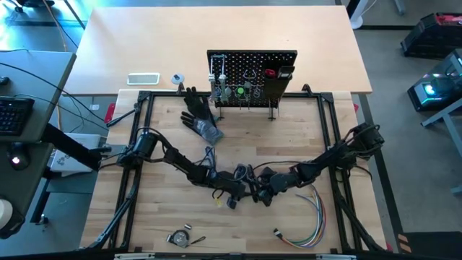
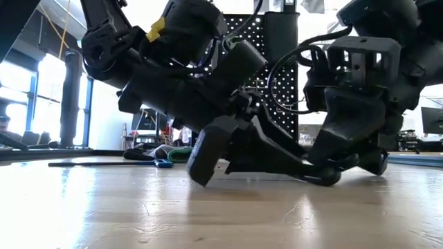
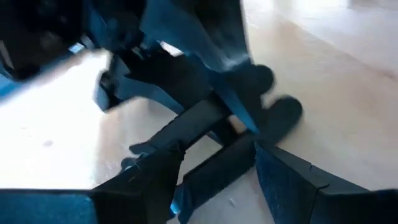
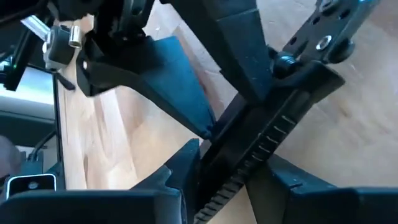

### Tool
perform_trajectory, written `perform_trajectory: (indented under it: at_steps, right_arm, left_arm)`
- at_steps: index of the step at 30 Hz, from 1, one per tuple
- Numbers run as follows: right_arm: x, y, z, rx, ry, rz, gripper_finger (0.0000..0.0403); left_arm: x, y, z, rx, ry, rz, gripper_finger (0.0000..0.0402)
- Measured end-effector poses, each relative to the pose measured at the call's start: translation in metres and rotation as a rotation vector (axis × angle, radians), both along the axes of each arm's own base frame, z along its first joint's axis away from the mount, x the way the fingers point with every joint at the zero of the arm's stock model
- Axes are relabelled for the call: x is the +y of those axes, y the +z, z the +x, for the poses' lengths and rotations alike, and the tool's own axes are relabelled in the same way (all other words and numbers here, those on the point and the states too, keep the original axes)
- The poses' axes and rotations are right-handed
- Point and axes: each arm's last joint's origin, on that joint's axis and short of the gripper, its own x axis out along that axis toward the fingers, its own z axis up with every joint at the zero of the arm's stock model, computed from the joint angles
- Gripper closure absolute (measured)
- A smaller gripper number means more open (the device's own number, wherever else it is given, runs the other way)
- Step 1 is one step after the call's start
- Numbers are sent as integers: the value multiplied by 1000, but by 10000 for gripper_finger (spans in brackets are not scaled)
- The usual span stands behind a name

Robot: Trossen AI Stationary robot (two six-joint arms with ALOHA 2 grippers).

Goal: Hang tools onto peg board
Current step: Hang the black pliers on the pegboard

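Low on the counter [image 1: 144, 238] near its front middle: the two black grippers [image 4: 261, 146], close together. Right gripper [image 1: 266, 193] reaching in from the right, arm stretched low and slanted, jaws mostly closed, right up against the left gripper. Left gripper [image 1: 234, 196] coming in from the left, arm bent down the same way, jaws half open, right up against the right gripper; cannot tell whether gripping. Two arms, nose to nose. One peg board [image 1: 253, 76] upright at the back, several tools already hanging. One black glove [image 1: 198, 115] just in front of it. One bundle of coloured wires [image 1: 307, 224] near the front right.
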Motion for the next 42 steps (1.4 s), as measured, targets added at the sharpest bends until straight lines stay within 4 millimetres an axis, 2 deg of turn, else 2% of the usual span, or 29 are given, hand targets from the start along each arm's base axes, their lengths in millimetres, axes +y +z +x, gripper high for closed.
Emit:
perform_trajectory:
  at_steps: [8, 13, 18, 22, 27, 35, 42]
  right_arm:
    - [-3, 0, 0, 22, 7, 19, 353]
    - [-1, 0, -1, 17, 23, -5, 354]
    - [0, 4, -3, 9, 6, -59, 363]
    - [-4, 15, -7, 10, -22, -139, 379]
    - [-12, 31, -15, 27, -34, -184, 380]
    - [-21, 52, -26, 23, -34, -238, 380]
    - [-29, 62, -36, 34, -41, -372, 380]
  left_arm:
    - [-2, 2, 0, -13, 21, 76, 200]
    - [-5, 3, -1, -14, 38, 91, 200]
    - [-11, 12, -4, -9, 66, 188, 200]
    - [-14, 22, -7, 2, 116, 312, 200]
    - [-15, 34, -11, 6, 208, 410, 200]
    - [-10, 55, -15, -18, 372, 483, 199]
    - [-8, 73, -21, -6, 401, 471, 199]
